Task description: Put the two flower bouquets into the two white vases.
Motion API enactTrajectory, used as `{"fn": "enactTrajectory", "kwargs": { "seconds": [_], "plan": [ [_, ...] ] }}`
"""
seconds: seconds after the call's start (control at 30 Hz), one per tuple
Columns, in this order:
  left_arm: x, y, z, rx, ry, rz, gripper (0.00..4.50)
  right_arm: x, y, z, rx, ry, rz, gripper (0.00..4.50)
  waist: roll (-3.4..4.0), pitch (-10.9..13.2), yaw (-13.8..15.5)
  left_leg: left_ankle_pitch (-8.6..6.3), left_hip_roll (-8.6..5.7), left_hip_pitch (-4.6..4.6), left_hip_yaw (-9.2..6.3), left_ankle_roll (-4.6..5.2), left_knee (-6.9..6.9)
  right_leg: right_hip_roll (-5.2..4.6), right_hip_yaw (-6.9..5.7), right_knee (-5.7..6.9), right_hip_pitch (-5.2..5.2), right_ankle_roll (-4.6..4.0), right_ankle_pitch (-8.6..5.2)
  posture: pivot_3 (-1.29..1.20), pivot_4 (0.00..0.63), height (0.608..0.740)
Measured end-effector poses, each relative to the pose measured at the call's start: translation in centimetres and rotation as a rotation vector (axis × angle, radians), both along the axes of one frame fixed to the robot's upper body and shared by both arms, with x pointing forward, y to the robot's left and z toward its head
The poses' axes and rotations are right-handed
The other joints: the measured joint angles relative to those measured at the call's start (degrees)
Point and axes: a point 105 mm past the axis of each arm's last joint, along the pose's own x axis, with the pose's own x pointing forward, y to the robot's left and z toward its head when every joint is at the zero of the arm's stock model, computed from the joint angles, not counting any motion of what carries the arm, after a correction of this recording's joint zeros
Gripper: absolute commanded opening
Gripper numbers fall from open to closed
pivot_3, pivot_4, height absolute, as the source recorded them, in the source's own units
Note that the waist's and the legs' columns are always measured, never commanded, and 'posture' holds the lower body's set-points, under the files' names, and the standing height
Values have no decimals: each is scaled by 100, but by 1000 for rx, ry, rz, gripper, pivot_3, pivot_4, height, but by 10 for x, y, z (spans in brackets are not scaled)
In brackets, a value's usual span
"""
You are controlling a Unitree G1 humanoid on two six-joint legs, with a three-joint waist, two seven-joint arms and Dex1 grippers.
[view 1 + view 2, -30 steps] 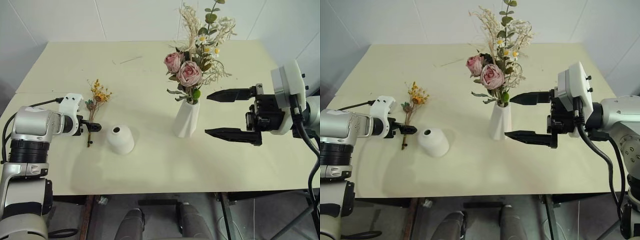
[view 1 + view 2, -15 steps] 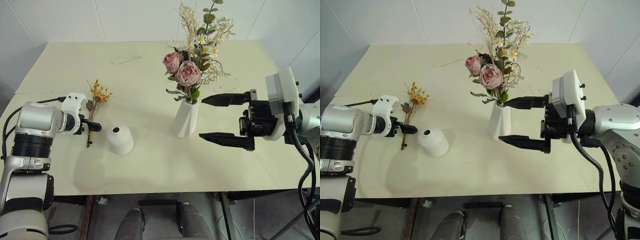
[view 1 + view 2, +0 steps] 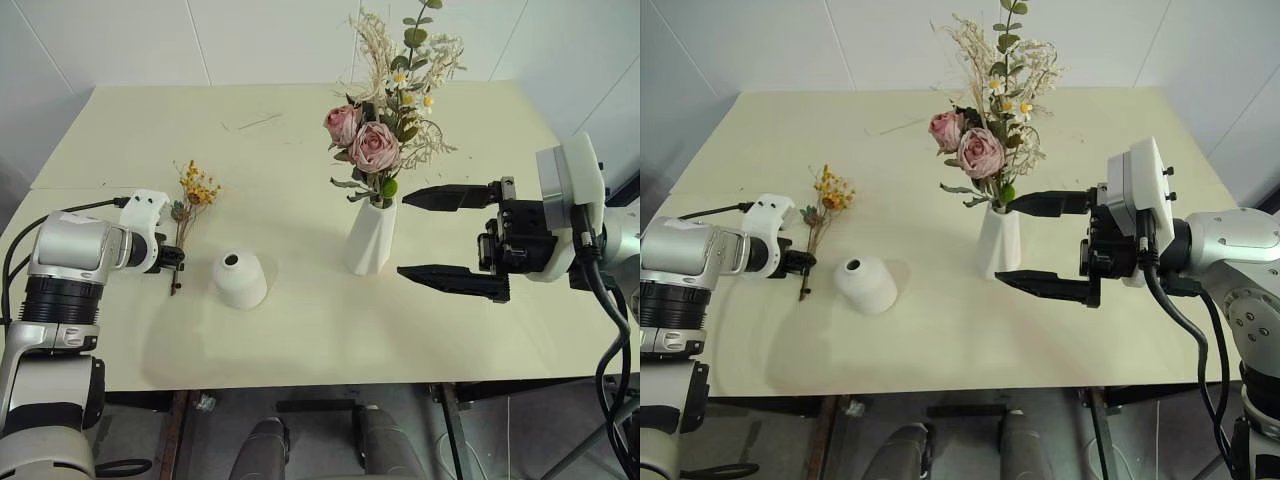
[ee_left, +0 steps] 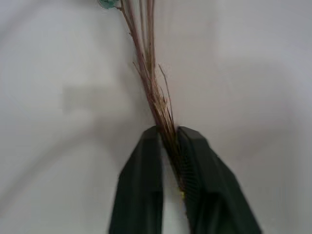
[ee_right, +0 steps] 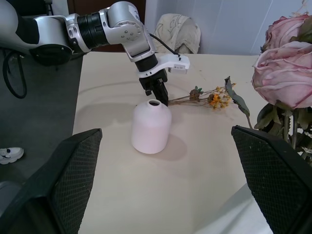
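The big bouquet of pink roses (image 3: 375, 147) stands upright in the tall faceted white vase (image 3: 372, 238) at mid-table. A small yellow-orange bouquet (image 3: 195, 190) lies flat on the table at the left, its thin stems (image 4: 152, 92) pinched between the fingers of my left gripper (image 3: 177, 259), which is shut on their lower end. The squat dome vase (image 3: 239, 279) stands just right of that gripper, hole upward. My right gripper (image 3: 428, 232) hangs open to the right of the tall vase, fingers pointing toward it, holding nothing.
The cream table (image 3: 290, 140) has a loose twig (image 3: 260, 120) lying near its far edge. Its front edge runs well below the dome vase. A white wall rises behind the table.
My left gripper has closed on the small bouquet's stems; its fingers stood open around them before. The right gripper has hardly moved.
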Motion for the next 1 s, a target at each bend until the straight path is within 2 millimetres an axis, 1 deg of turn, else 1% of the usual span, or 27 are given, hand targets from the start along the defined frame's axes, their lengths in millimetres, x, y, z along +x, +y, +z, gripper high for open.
{"fn": "enactTrajectory", "kwargs": {
  "seconds": [0.2,0.37,0.43,0.47,0.5,0.53,0.57,0.63,0.67,0.7,0.77,0.9,1.0],
  "plan": [
    [1,18,-1,-20,-25,51,25,0,-1,1,-7,-5,-2,4500,0,0,-35,4,8,6,1,-1,-1,9,-1,4,0,-13,9,0,150,740],
    [1,26,-1,-86,-55,102,25,0,-1,1,-8,-5,-5,4500,0,0,-1,4,7,2,0,-2,0,7,-2,0,0,-11,10,0,150,740],
    [11,18,7,-169,-190,53,25,1,-3,2,-1,-6,-18,4500,0,0,23,4,6,-7,-3,-3,1,0,-7,-7,-3,-9,11,0,150,740],
    [18,10,16,-248,-289,13,25,1,-4,3,2,-9,-25,4500,-1,1,28,5,7,-12,-5,-4,3,-1,-9,-10,-5,-8,13,0,150,740],
    [25,-1,31,-345,-417,-45,25,1,-5,3,5,-12,-31,4500,-7,0,46,6,6,-20,-7,-6,5,-6,-14,-13,-8,-8,14,0,150,740],
    [27,-5,49,-429,-540,-85,25,1,-5,3,6,-13,-34,4500,-12,-1,53,6,6,-25,-8,-8,5,-7,-16,-17,-11,-7,15,0,150,740],
    [24,-6,74,-518,-690,-131,25,2,-5,2,7,-11,-39,4500,-25,-4,63,5,6,-34,-9,-9,3,-8,-17,-23,-17,-7,15,0,150,740],
    [15,-3,106,-597,-837,-189,25,2,-6,0,9,-3,-48,4500,-30,-5,43,1,5,-36,-5,-8,2,-8,-15,-27,-19,-6,15,0,150,740],
    [11,-3,116,-619,-873,-216,25,2,-7,0,10,-2,-49,4500,-30,-5,34,1,3,-36,-2,-6,0,-10,-12,-29,-20,-5,15,0,150,740],
    [2,-7,128,-669,-901,-295,25,2,-6,0,12,-4,-49,4500,-30,-5,20,0,3,-36,-2,-6,-1,-10,-13,-30,-20,-5,15,0,150,740],
    [-10,-20,141,-741,-914,-427,25,2,-6,1,15,-13,-47,4500,-30,-5,20,-1,3,-35,-2,-4,-1,-9,-13,-31,-18,-4,14,0,150,740],
    [-29,-41,153,-897,-888,-600,25,2,-6,1,17,-18,-45,4500,-33,-3,18,1,3,-33,-6,-3,6,-6,-15,-21,-15,-5,15,0,150,740],
    [-37,-51,165,-924,-911,-673,25,2,-6,1,18,-15,-43,4500,-33,-3,19,2,3,-21,-6,-4,5,-5,-14,-16,-8,-5,15,0,150,740]
  ]
}}
